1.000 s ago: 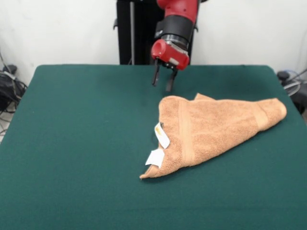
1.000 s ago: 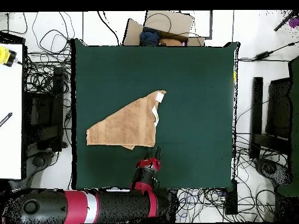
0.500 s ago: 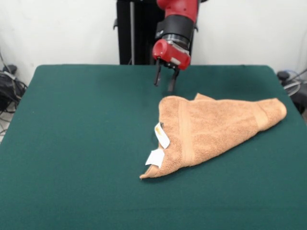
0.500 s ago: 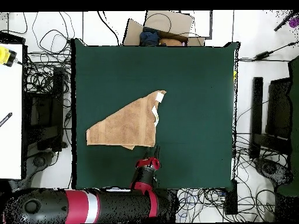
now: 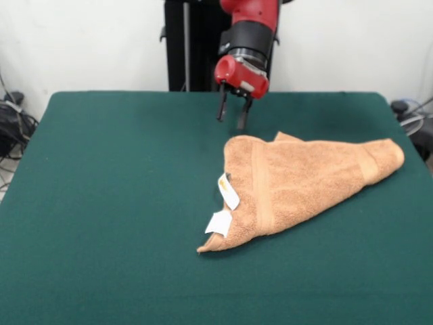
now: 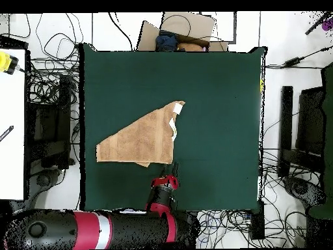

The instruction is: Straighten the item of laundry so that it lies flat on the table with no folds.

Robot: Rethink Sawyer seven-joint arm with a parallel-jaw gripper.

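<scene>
Towel [image 5: 298, 179] lying folded over into rough triangle right of table [image 5: 108, 203] centre, tags [image 5: 223, 206] showing at left edge: flattening not begun. Gripper [image 5: 231, 115] hovering just beyond far corner, fingers spread, gripping nothing.

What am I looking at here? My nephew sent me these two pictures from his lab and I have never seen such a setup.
Both pictures show one moment from two cameras. One camera faces the machine across the table; the other looks straight down from above. The machine is a red and black robot arm that ends in a gripper, a two-fingered claw for pinching things. It is open, holds nothing, and hangs just beyond the towel's edge without touching it. The large table covered in dark green cloth carries one thing: a small orange-tan terry towel, folded over itself into a rough triangle, with small white tags at one edge. Round the table, the overhead view shows tangled cables on the floor.
</scene>
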